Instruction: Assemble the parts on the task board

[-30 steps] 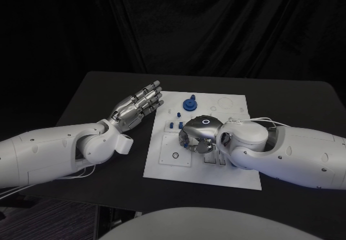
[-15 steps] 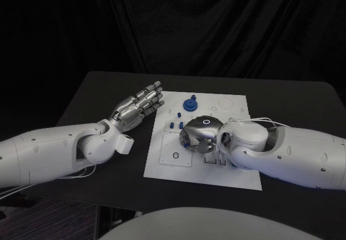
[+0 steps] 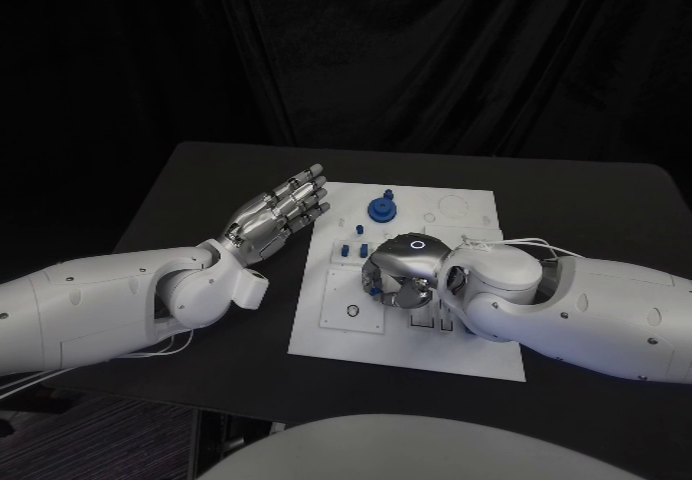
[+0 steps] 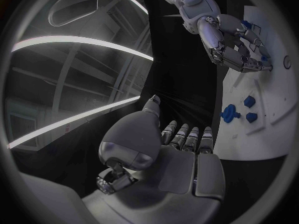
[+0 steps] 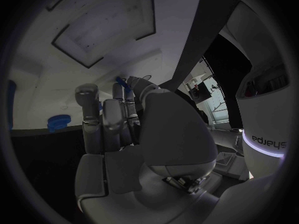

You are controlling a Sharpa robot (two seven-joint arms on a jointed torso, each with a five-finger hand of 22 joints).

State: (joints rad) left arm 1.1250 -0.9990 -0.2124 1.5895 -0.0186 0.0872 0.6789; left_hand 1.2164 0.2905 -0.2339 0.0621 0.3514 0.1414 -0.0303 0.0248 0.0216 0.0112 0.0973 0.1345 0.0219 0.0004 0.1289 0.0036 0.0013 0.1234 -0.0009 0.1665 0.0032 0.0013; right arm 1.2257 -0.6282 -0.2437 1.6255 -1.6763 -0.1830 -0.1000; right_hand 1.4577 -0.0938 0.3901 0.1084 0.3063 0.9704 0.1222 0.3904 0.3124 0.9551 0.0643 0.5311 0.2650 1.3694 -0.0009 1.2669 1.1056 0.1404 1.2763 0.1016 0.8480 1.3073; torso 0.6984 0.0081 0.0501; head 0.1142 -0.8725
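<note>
- Your left hand hovers flat with fingers spread, holding nothing, just left of the task board.
- The task board lies mid-table; a round blue part stands near its far edge.
- Your right hand curls over the board's middle, pinching a small blue part at its fingertips.
</note>
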